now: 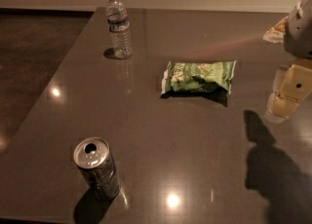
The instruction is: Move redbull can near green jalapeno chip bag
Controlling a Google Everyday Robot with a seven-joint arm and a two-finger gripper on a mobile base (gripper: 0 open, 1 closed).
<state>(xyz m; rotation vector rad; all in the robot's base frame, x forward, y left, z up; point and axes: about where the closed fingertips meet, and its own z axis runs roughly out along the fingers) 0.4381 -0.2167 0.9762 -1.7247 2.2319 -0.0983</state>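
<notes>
The redbull can [96,167] stands upright near the table's front left, with its silver top and opening facing up. The green jalapeno chip bag [199,76] lies flat near the table's middle, well behind and to the right of the can. My gripper [285,96] hangs at the right edge of the view, to the right of the bag and far from the can. It holds nothing.
A clear plastic water bottle [119,26] stands upright at the back left of the dark table [161,135]. A pale finger of my gripper shows at the far right edge. The arm's shadow falls on the front right.
</notes>
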